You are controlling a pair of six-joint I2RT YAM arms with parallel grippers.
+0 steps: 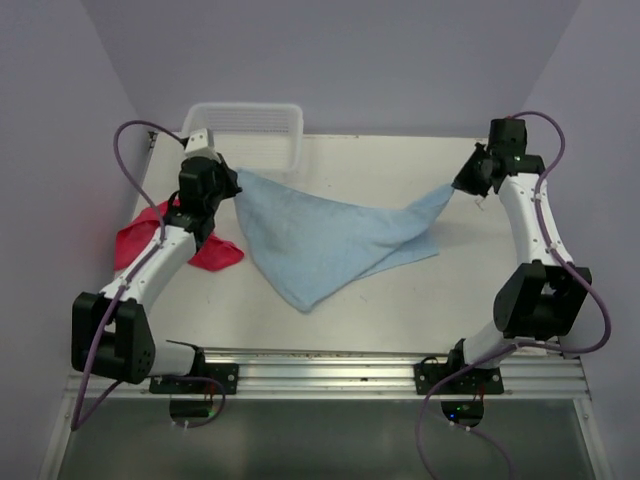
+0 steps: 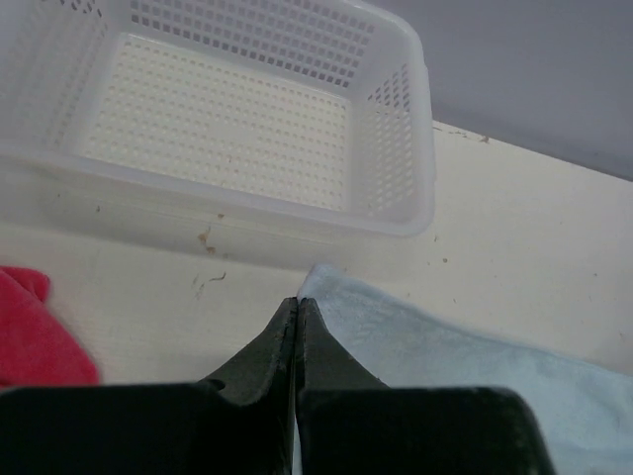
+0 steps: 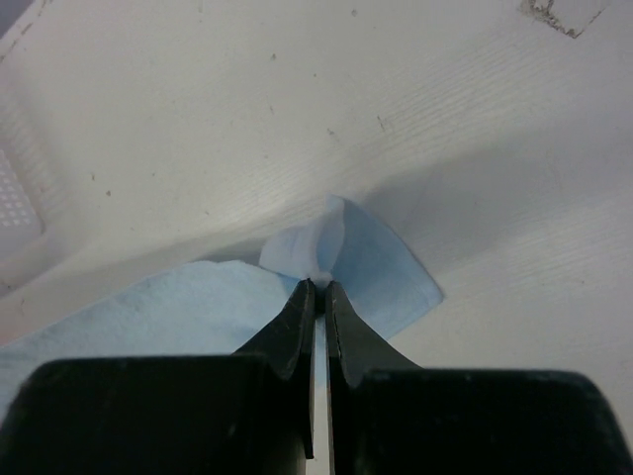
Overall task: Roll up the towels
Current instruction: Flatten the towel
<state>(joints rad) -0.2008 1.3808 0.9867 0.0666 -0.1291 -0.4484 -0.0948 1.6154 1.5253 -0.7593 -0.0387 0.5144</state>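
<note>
light blue towel (image 1: 320, 240) spans the counter (image 1: 400, 310), one far corner clamped in the left jaws, the other in the right jaws, with the pinkish-red towel (image 1: 135, 245) bunched at the left edge

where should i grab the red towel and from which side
Probably the loose flap of the crumpled pinkish-red cloth towel that pokes out to the right of the black-and-white left arm, taken from straight above. The towel lies bunched low on the white table, and the arm crosses its centre, leaving that flap freest.
</note>
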